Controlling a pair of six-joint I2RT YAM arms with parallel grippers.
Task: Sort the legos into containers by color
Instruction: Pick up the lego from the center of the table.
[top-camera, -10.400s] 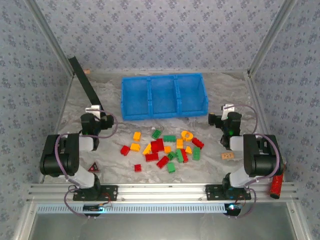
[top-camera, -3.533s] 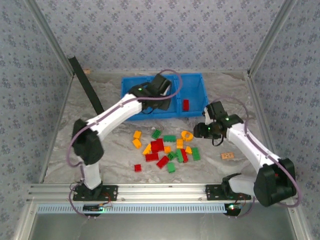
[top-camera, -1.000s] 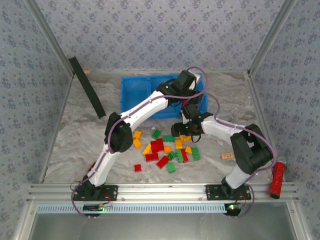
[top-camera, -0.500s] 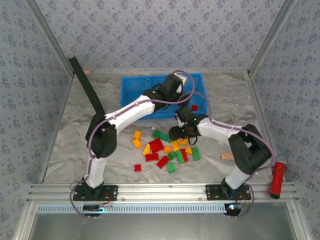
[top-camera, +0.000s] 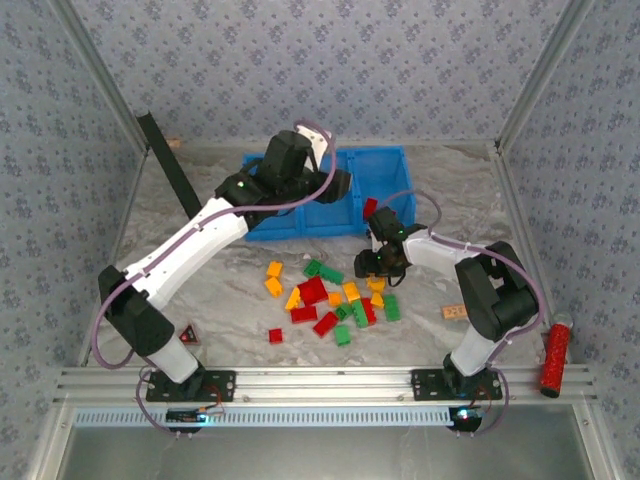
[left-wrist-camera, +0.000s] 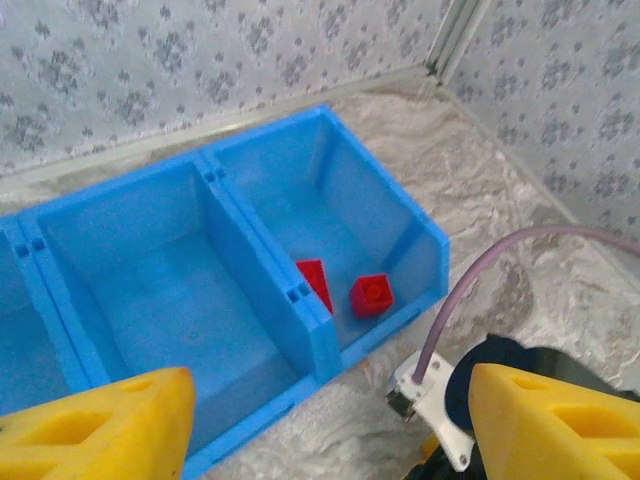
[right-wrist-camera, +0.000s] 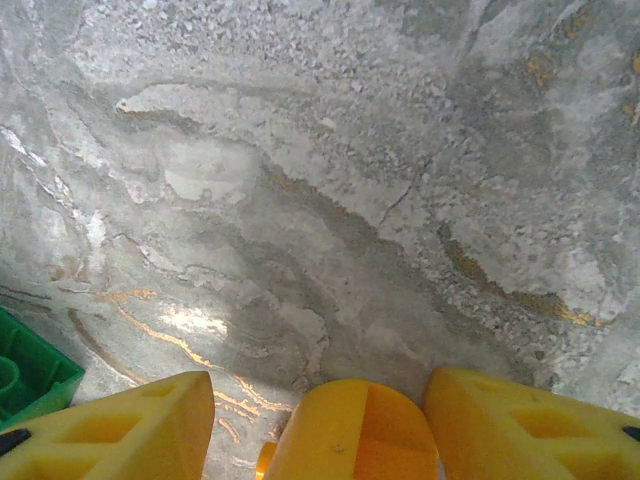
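The blue tray (top-camera: 402, 178) stands at the back; its right compartment (left-wrist-camera: 350, 215) holds two red legos (left-wrist-camera: 371, 295). My left gripper (top-camera: 335, 186) hangs over the tray's front wall, open, its yellow fingers (left-wrist-camera: 100, 425) wide apart with nothing between them. The loose red, green and yellow-orange legos (top-camera: 325, 297) lie in a pile in front of the tray. My right gripper (top-camera: 368, 268) is down at the pile's back right. A rounded yellow-orange lego (right-wrist-camera: 365, 430) sits between its fingers (right-wrist-camera: 110, 430), against the right one, with a small gap at the left one.
A green lego (right-wrist-camera: 25, 385) lies just left of the right gripper. An orange tag (top-camera: 455, 312), a red cylinder (top-camera: 553, 355) and a dark red triangle (top-camera: 187, 337) lie near the front. A black strip (top-camera: 170, 170) leans at the back left.
My left arm has swung left from the right compartment, leaving a second red lego there. My right gripper's fingers have narrowed round the yellow-orange lego.
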